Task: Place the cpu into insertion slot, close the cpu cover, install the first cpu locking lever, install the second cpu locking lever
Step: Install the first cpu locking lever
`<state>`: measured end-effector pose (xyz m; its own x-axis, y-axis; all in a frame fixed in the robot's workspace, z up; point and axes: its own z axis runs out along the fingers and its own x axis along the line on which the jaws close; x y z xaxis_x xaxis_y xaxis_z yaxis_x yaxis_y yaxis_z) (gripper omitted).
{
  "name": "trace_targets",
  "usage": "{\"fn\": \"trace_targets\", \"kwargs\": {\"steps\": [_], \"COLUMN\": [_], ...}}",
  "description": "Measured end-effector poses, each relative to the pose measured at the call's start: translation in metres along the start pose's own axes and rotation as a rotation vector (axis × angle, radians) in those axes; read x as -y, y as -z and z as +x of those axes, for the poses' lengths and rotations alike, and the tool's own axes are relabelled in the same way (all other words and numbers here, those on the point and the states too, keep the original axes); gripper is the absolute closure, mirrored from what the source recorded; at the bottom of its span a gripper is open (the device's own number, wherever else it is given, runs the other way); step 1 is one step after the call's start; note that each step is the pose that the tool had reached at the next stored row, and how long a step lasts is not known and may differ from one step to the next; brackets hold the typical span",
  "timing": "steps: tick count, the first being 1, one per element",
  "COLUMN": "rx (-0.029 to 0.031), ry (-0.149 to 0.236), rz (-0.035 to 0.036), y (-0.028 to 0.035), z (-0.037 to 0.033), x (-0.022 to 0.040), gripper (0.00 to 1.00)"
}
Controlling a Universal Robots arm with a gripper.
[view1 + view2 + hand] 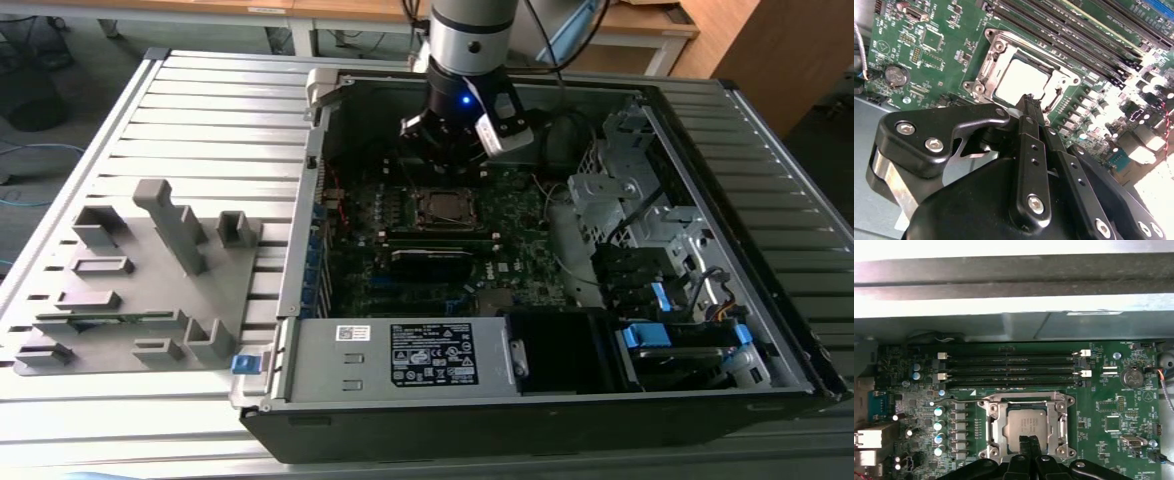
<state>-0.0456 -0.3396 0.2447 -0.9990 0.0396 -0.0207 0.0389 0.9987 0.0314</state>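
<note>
**Above the socket, claw closed and empty**

Inside the open computer case (400,350), the gripper (1029,102) hung low over the motherboard (1114,405), its tip just above one edge of the cpu cover (995,427). Its jaws were pressed together with nothing between them. The cpu (1026,422) lay flat in the insertion slot (1026,406), its silver top showing through the cover's square window. The cover lay down around the chip. In the first wrist view, the long memory slots (1009,367) ran beside the socket, on the side away from the gripper.
</note>
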Motion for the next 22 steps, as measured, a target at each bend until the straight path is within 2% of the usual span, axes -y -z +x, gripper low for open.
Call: {"fn": "trace_targets", "kwargs": {"steps": [10,22], "rx": [-0.0001,-0.0001], "ry": [0.0,0.0], "rz": [0.0001,0.0002], "y": [0.0,0.0004], "z": [0.0132,0.0146], "x": [0.0008,0.0009], "gripper": [0.89,0.89]}}
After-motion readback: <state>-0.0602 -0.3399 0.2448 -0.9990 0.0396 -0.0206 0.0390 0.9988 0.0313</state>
